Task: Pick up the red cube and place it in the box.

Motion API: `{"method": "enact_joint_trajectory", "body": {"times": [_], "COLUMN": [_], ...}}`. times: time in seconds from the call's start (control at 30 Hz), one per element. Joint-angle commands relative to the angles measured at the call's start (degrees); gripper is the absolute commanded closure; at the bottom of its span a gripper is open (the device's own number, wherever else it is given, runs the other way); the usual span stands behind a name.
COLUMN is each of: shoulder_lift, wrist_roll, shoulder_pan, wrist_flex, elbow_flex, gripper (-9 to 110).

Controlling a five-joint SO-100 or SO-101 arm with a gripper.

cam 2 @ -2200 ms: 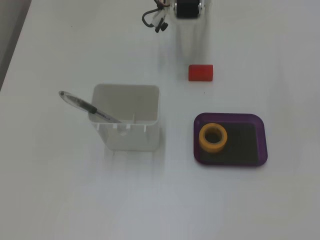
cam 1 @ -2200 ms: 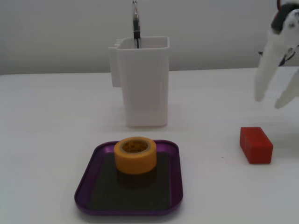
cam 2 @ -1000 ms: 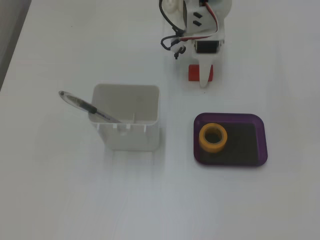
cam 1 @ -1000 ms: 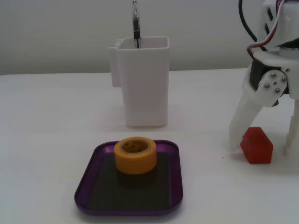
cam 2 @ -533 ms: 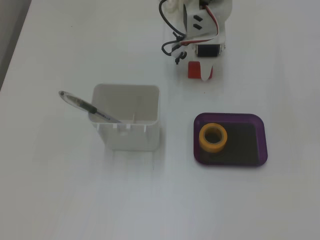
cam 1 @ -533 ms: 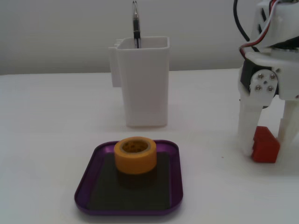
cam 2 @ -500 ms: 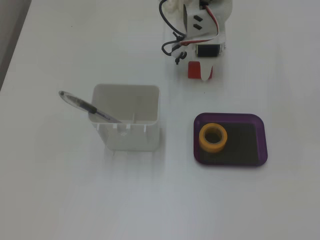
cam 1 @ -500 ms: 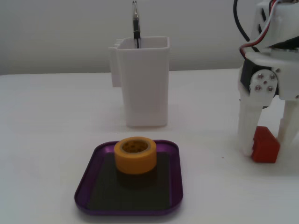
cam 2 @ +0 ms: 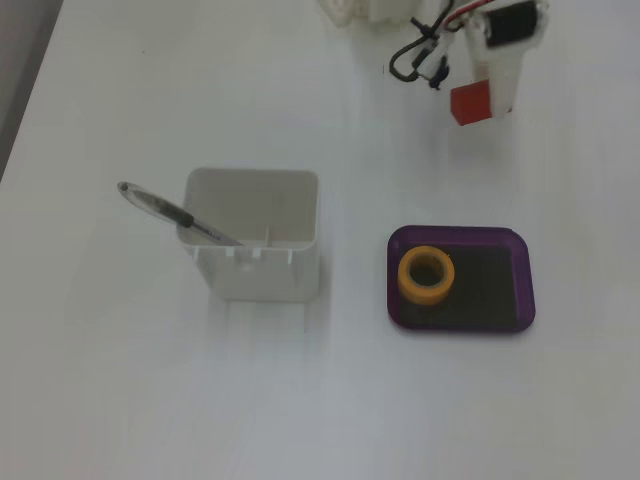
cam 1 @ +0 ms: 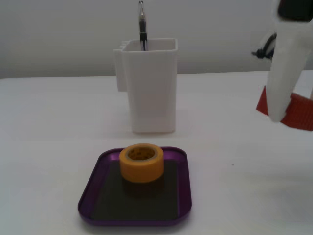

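My gripper (cam 1: 286, 117) is at the right edge of a fixed view, shut on the red cube (cam 1: 302, 112), which shows on both sides of a white finger (cam 1: 283, 73) and hangs above the table. From above in the other fixed view, the gripper (cam 2: 487, 105) holds the cube (cam 2: 470, 103) at the top right, well away from the box. The box, a shallow purple tray (cam 1: 88, 196) with a dark floor, lies at the front centre and also shows in the view from above (cam 2: 392, 285). A yellow-orange tape roll (cam 1: 142, 164) stands inside it.
A tall white container (cam 1: 151, 93) with a pen (cam 1: 142, 29) stands behind the tray; from above the container (cam 2: 255, 265) and the pen (cam 2: 170, 212) lie left of the tray. Black cables (cam 2: 415, 55) hang by the arm. The tape roll (cam 2: 426, 274) covers only a small part of the tray.
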Motion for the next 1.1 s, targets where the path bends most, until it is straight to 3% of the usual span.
{"method": "enact_joint_trajectory", "body": {"times": [0.0, 0.7, 1.07], "shoulder_lift": [0.62, -41.31, -51.59], "wrist_roll": [-0.53, 5.1, 9.05], "shoulder_pan": [-1.23, 5.01, 4.83], "wrist_flex": [0.0, -2.81, -0.79], "elbow_flex": [-5.98, -48.96, -56.07], "gripper": [102, 102, 102]}}
